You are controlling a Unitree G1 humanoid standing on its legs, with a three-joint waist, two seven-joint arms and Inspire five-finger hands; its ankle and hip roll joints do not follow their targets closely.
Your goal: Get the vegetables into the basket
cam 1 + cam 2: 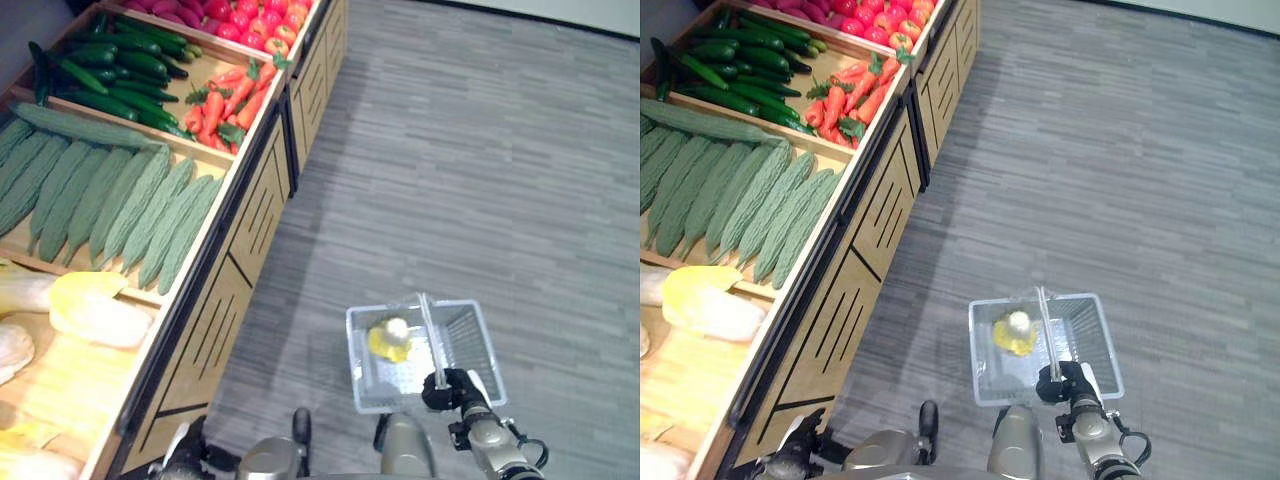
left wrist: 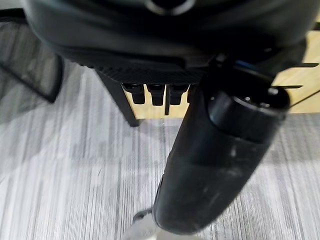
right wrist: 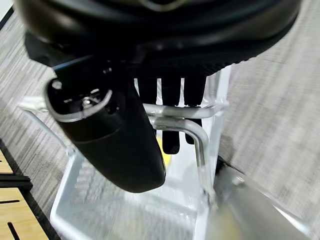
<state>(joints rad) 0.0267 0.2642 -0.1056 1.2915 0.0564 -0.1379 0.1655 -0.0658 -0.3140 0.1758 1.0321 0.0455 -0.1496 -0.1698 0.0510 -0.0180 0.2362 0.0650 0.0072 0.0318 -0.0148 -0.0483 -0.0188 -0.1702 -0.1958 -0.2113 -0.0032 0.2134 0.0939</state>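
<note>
A clear plastic basket [image 1: 470,345] hangs over the grey floor to the right of the wooden produce stand. My right hand [image 1: 447,390] is shut on its metal handle [image 3: 180,122], fingers curled round the bar. One pale yellow vegetable [image 1: 390,340] lies inside the basket, in its left half. On the stand lie green bitter gourds [image 1: 110,200], dark cucumbers [image 1: 110,70], carrots [image 1: 225,100] and pale yellow cabbages [image 1: 90,310]. My left hand [image 1: 790,460] hangs low beside the stand's front panel, holding nothing, its fingers [image 2: 150,94] relaxed.
The wooden stand [image 1: 215,320] runs along the left, with slatted cabinet fronts facing the aisle. Red produce [image 1: 255,20] fills the far bin. Grey plank floor [image 1: 480,160] stretches open to the right and ahead.
</note>
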